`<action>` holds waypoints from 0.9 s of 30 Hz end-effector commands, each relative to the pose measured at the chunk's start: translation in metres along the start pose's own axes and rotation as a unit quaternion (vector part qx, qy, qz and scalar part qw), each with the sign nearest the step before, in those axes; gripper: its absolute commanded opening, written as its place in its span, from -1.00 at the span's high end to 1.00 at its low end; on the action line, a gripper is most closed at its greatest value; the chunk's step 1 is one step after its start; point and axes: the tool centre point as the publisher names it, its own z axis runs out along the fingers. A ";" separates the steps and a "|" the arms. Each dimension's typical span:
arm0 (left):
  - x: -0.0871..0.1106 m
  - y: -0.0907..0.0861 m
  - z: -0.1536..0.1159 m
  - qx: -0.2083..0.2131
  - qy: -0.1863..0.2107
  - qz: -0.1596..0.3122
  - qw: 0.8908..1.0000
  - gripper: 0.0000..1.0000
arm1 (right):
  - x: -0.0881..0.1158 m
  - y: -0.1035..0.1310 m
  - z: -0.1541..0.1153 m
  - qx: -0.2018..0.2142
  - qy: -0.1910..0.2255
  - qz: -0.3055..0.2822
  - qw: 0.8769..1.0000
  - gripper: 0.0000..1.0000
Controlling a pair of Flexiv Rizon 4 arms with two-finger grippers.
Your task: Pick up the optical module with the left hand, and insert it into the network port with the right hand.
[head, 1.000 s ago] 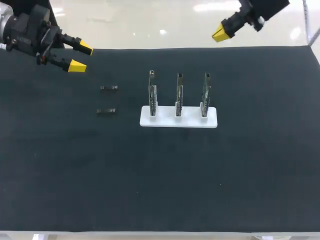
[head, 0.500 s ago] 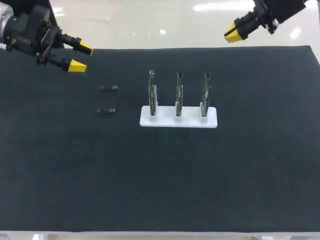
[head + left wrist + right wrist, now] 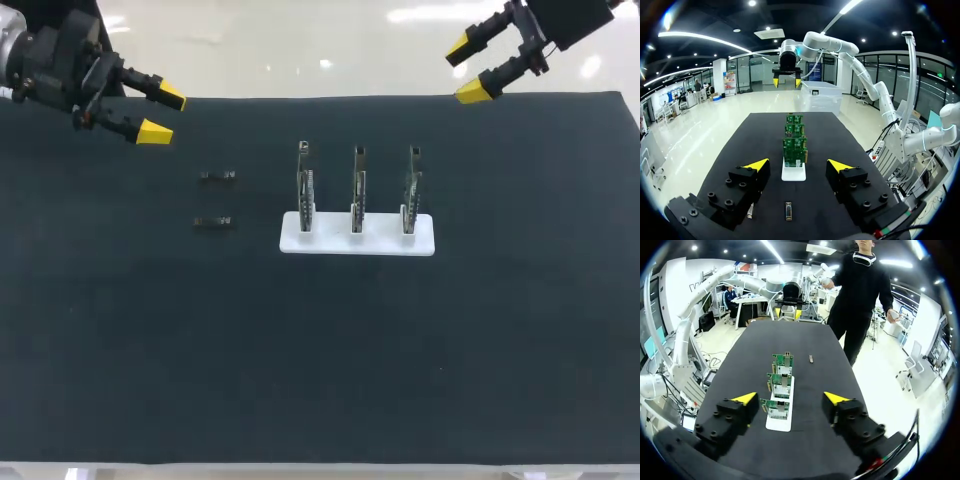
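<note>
Optical module lay flat nr its twin; left gripper & right gripper both spread, empty. Risk: low-profile pinch could slip.

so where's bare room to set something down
Bare: the mat in front of the white stand, and the stretch to its right. Crowded: between the three boards on the stand, and around the two optical modules to its left.

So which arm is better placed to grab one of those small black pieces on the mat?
Left. The left gripper hovers open near the closest optical module, while the right gripper hangs far across, past the boards.
</note>
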 end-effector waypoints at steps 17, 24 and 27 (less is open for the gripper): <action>0.032 0.014 -0.001 -0.081 0.216 -0.071 0.970 -1.00 | 0.000 0.001 0.000 0.001 -0.001 0.000 1.000 -1.00; 0.050 0.022 0.003 -0.081 0.328 -0.104 0.935 -1.00 | 0.000 0.001 0.000 0.001 -0.001 0.000 1.000 -1.00; 0.062 0.023 0.006 -0.083 0.371 -0.111 0.918 -1.00 | 0.000 0.001 0.000 0.001 -0.001 0.000 1.000 -1.00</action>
